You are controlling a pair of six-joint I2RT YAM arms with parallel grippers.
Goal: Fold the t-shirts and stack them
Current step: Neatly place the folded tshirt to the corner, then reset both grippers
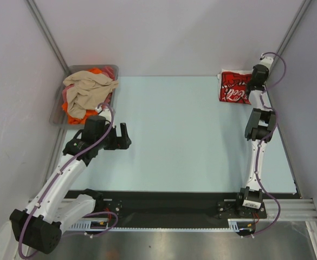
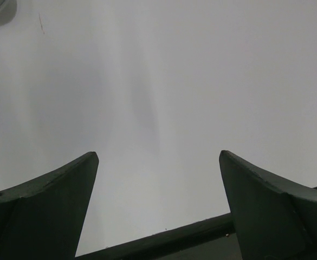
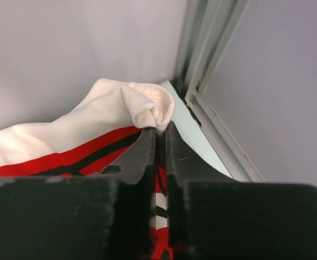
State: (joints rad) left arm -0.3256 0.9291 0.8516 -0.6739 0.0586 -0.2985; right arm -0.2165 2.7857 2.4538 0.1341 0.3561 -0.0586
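T-shirts (image 1: 88, 89) not yet folded lie heaped in the grey tray (image 1: 57, 115), far and to the left of the left jaws: a beige one (image 1: 85, 84) on top, orange (image 1: 71, 112) and pink-red (image 1: 111, 70) cloth under it. The left arm (image 1: 66, 168) holds its jaws wide apart with nothing between them, above bare counter (image 1: 185, 135); its wrist view shows only pale surface ahead.

Well apart from them, at the far right corner, the right arm (image 1: 258, 151) reaches nearly full stretch. Its jaws are pressed together on a small rolled fold of the white Coca-Cola t-shirt (image 3: 66, 135), and the rest of that shirt (image 1: 233, 86) lies in a compact bundle just to their left.

The grip looks risky because only a nub of cloth sits at the very tips, so a quick pull would likely let it slip free. A slow drag might instead pull the bundle open. The metal corner post (image 3: 201, 49) and the enclosure wall (image 3: 66, 38) stand just beyond the right jaws, leaving little room to push or turn. In the tray the shirts overlap, so lifting the beige one may bring the others up with it.
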